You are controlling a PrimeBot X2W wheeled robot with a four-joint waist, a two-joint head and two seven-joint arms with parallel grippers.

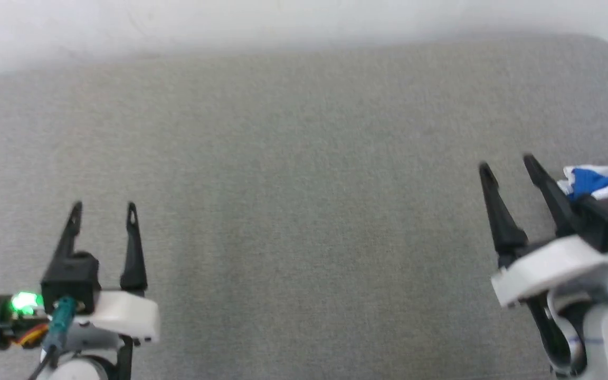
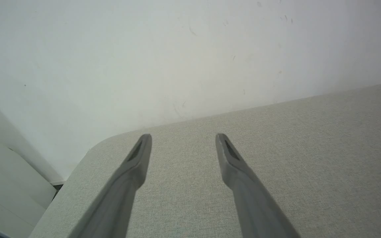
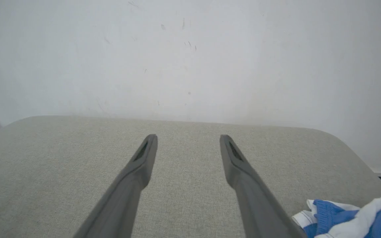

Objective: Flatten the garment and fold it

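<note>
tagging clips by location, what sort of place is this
Probably an indoor test room or lab rather than a lived-in home: a grey fabric-covered surface with rounded corners stands against a bare, scuffed white wall, and a crumpled blue and white garment lies near its right edge.

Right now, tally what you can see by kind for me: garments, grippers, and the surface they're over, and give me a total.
Garments: 1, the crumpled blue and white garment at the surface's right edge
Grippers: 2, the left gripper and the right gripper, both open and empty
Padded surfaces: 1, the grey cushion
Total: 4
</note>
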